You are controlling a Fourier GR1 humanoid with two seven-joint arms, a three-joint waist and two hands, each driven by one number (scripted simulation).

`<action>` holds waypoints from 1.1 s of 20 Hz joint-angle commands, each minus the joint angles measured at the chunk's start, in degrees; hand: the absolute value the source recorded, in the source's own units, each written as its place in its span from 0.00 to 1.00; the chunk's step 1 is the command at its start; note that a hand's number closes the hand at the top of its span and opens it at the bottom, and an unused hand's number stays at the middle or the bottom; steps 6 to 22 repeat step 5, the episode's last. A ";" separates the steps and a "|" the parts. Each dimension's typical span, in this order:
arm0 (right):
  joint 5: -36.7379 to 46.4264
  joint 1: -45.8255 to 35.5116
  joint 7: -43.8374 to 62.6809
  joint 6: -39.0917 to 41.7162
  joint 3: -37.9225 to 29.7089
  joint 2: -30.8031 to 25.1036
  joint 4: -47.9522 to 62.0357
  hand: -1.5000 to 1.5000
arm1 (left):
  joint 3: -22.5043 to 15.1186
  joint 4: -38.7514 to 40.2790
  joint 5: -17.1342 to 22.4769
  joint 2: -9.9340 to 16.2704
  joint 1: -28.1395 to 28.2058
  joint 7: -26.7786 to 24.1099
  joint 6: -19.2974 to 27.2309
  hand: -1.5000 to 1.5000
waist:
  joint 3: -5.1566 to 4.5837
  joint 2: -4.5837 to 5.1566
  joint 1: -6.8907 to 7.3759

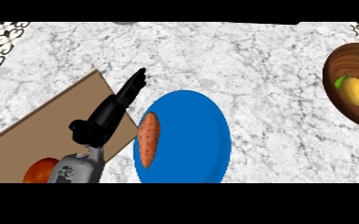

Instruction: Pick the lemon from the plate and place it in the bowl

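Observation:
A wooden bowl [337,71] is cut off by the right edge of the head view. Inside it lies a yellow lemon [351,90] with a small green tip. A blue plate [193,137] sits at the lower middle. An orange sweet potato [148,139] lies along the plate's left rim. My left hand [105,118] is just left of the plate, over the edge of a brown board, fingers straight and pointing up and to the right, holding nothing. My right hand does not show.
A brown cutting board [49,116] fills the lower left, with a red-orange round fruit [41,171] at its near end. The counter is grey-white marble. A patterned black-and-white object [10,34] sits at the top left corner.

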 commanded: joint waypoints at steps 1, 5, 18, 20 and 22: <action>-1.27 0.82 -3.66 7.55 -1.26 -2.19 1.29 0.00 | 0.34 -0.17 0.11 -0.17 -0.65 0.29 0.31 0.50 | 0.17 0.36 0.46; -1.40 2.25 -4.43 10.17 -0.98 -2.65 0.30 0.00 | 0.30 -0.57 -0.30 0.63 -0.65 -0.17 -0.15 0.50 | 0.31 0.24 0.14; -1.40 2.25 -4.43 10.17 -0.98 -2.65 0.30 0.00 | 0.30 -0.57 -0.30 0.63 -0.65 -0.17 -0.15 0.50 | 0.31 0.24 0.14; -1.40 2.25 -4.43 10.17 -0.98 -2.65 0.30 0.00 | 0.30 -0.57 -0.30 0.63 -0.65 -0.17 -0.15 0.50 | 0.31 0.24 0.14; -1.40 2.25 -4.43 10.17 -0.98 -2.65 0.30 0.00 | 0.30 -0.57 -0.30 0.63 -0.65 -0.17 -0.15 0.50 | 0.31 0.24 0.14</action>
